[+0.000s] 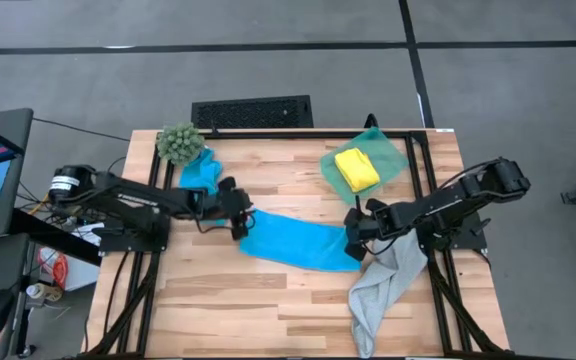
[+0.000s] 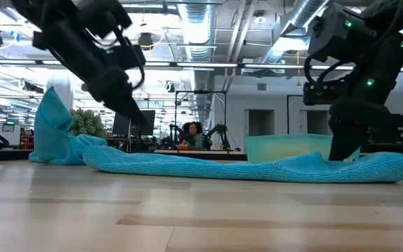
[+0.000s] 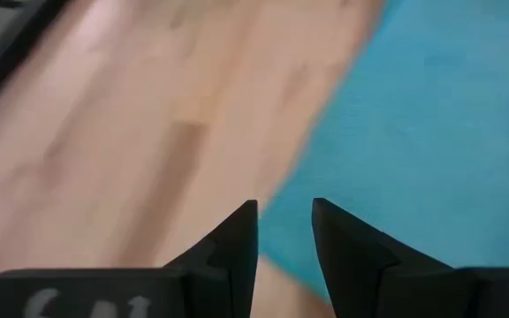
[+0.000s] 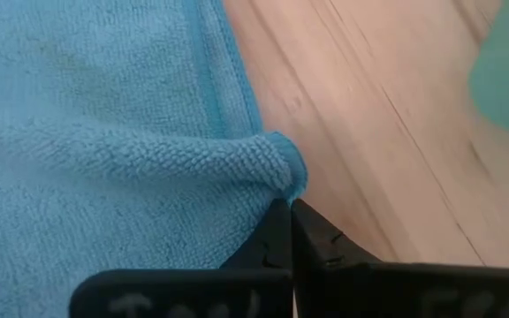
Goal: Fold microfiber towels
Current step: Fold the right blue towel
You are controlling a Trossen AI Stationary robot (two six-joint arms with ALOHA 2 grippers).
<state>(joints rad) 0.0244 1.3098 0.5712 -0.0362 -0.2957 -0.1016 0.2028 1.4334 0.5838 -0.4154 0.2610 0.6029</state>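
Note:
A bright blue towel [image 1: 298,243] lies spread flat across the middle of the table; it also shows in the low view [image 2: 222,168]. My right gripper [image 1: 352,238] is at its right end and shut on it [image 4: 290,208]. My left gripper [image 1: 240,228] is open [image 3: 285,212], with its fingers over the towel's left edge [image 3: 431,115]; I see no touch. A second blue towel [image 1: 200,172] lies crumpled at the far left. A yellow folded towel [image 1: 356,168] rests in the green bin [image 1: 393,155]. A pale grey towel [image 1: 383,285] lies at the near right. My right gripper pinches a small puckered fold at the blue towel's right edge [image 4: 277,172] between its two shut fingertips. The fingers come from the table's right, slanting down. The rest of the towel lies flat and slack on the table.
A fuzzy green plant [image 1: 179,143] stands at the far left corner beside the second blue towel. A black slatted object [image 1: 251,110] lies beyond the table's far edge. The grey towel reaches the near right table edge. Bare wood shows at the near left [image 1: 228,300].

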